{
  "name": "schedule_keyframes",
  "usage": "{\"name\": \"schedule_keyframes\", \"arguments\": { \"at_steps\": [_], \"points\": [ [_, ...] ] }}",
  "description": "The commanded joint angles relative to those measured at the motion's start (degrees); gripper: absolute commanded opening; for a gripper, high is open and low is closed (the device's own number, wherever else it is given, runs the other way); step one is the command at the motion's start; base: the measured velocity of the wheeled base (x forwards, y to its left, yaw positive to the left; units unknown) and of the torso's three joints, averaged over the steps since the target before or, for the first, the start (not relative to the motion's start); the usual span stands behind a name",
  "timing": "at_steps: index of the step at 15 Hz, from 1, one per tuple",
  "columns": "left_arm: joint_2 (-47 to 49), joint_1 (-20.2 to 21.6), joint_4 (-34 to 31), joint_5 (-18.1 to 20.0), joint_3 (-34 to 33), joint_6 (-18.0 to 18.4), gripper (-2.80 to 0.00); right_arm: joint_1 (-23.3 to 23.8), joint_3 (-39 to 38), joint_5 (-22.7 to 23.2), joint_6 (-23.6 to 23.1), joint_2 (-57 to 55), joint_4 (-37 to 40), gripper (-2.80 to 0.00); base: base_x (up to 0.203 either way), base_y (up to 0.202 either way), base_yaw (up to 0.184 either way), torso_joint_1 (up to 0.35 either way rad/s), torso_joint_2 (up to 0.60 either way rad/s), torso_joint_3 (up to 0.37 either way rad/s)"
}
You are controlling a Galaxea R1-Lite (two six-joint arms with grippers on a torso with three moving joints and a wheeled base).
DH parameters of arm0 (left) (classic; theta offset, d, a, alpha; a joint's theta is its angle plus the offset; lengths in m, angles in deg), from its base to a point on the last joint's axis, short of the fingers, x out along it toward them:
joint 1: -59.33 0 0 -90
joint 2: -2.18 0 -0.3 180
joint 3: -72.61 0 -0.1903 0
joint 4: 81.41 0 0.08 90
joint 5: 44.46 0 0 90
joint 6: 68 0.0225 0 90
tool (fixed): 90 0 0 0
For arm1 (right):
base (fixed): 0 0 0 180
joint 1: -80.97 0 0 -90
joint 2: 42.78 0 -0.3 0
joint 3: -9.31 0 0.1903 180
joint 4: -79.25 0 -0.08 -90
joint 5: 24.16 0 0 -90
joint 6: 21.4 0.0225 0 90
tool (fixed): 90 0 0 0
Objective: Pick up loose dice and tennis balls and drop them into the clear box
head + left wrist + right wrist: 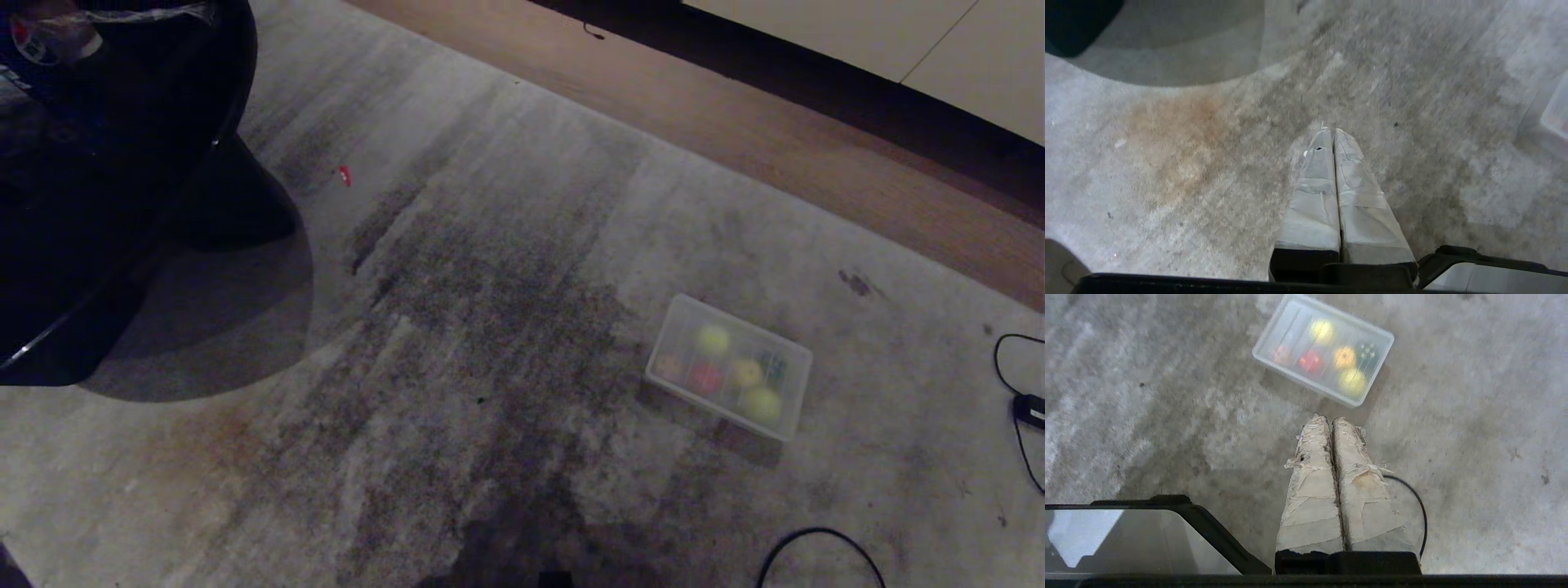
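Note:
The clear box (694, 398) sits on the grey carpet, right of centre. Through its hazy top I make out two tennis balls (713, 339) (761, 403) and several dice: tan (669, 366), red (706, 377), yellow (744, 374) and dark green (774, 369). The right wrist view shows the same box (1306, 380) just beyond my right gripper (1329, 418), which is shut and empty above the carpet. My left gripper (1331, 130) is also shut and empty; a corner of the box (1551, 122) shows at the edge of its view. Neither gripper appears in the head view.
A large black rounded piece of furniture (122, 163) fills the far left. Bare wooden floor (735, 106) borders the carpet at the back. Black cables lie near the front (816, 543) and at the right edge (1030, 408). A small red scrap (344, 174) lies on the carpet.

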Motion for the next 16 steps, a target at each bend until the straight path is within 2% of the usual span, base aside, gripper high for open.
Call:
{"name": "schedule_keyframes", "arguments": {
  "at_steps": [1,16],
  "points": [
    [0.06,0.0,0.05,-0.04,-0.09,0.02,-2.8,-0.04,0.01,0.0,0.01,-0.11,0.03,-2.8,0.0,0.0,0.0,-0.001,-0.01,0.203],
    [0.06,0.0,0.05,-0.04,-0.09,-0.07,-2.8,-0.04,0.01,0.09,0.01,-0.11,0.03,-2.8,0.0,0.0,0.0,0.004,0.0,0.202]
  ]
}}
